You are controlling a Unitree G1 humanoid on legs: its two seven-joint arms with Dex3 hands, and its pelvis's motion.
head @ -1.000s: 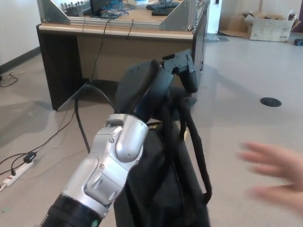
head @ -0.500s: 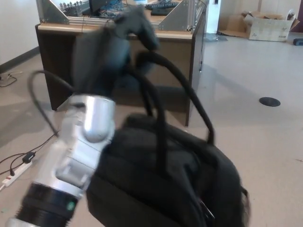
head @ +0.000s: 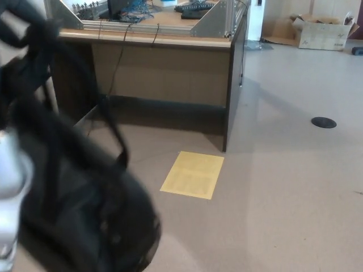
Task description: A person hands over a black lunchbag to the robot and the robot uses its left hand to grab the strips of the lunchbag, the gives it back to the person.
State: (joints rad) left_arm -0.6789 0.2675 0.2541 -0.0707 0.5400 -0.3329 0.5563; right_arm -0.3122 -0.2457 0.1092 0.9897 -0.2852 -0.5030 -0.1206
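The black lunchbag (head: 85,226) hangs blurred at the lower left of the head view, off the floor. Its straps (head: 51,113) run up toward the top left corner. There my left hand (head: 21,17) shows only as a dark blur, with the straps leading into it. The silver forearm (head: 8,181) shows at the left edge, partly behind the bag. My right hand is out of view. No person's hand shows.
A wooden desk (head: 159,62) with a metal frame (head: 218,20) and cables on top stands ahead. A yellow sheet (head: 193,174) lies on the floor before it. A cardboard box (head: 323,31) sits at the far right, and a round black floor cover (head: 324,122) lies nearer.
My left arm has swung left and up with the bag, from the picture's middle to its left edge. The person's hand seen at the right one second ago is gone.
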